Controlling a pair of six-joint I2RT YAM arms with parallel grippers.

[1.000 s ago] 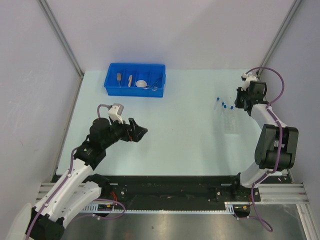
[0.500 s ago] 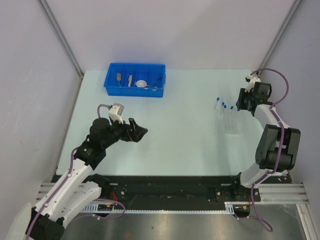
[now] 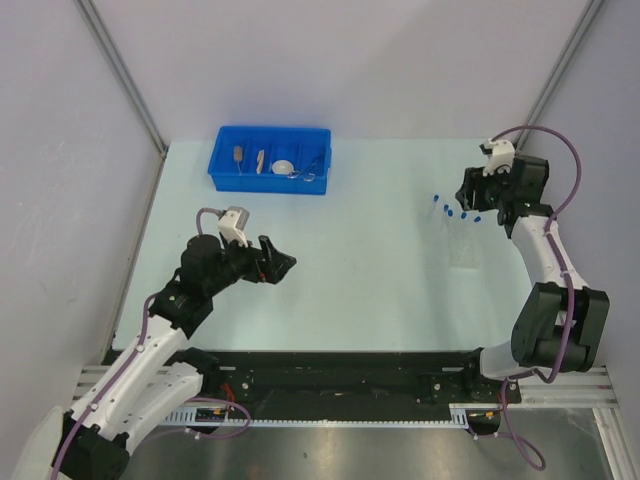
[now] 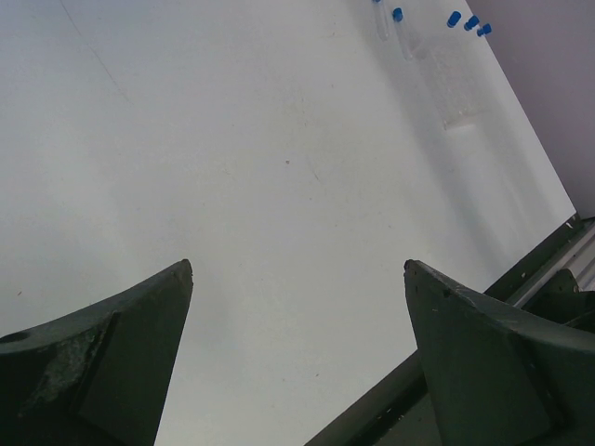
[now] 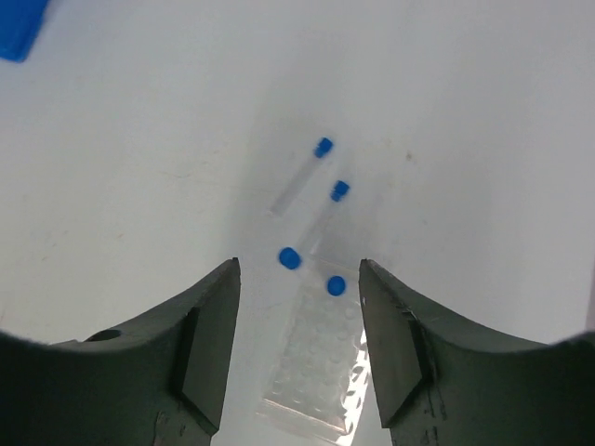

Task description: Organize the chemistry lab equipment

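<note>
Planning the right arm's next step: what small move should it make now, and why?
Probably advance the right gripper toward the nearer loose tube: its jaws stand open and empty, that tube lies flat just beyond the clear rack, and three capped tubes already stand in it.

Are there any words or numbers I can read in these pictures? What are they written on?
No text can be read in any view.
The large blue divided plastic bin: no writing shows.
The clear tubes with blue caps and the clear plastic tube rack: no labels show.
The black and silver rail at the table's near edge: its small parts are too tiny to tell if any carry print.
</note>
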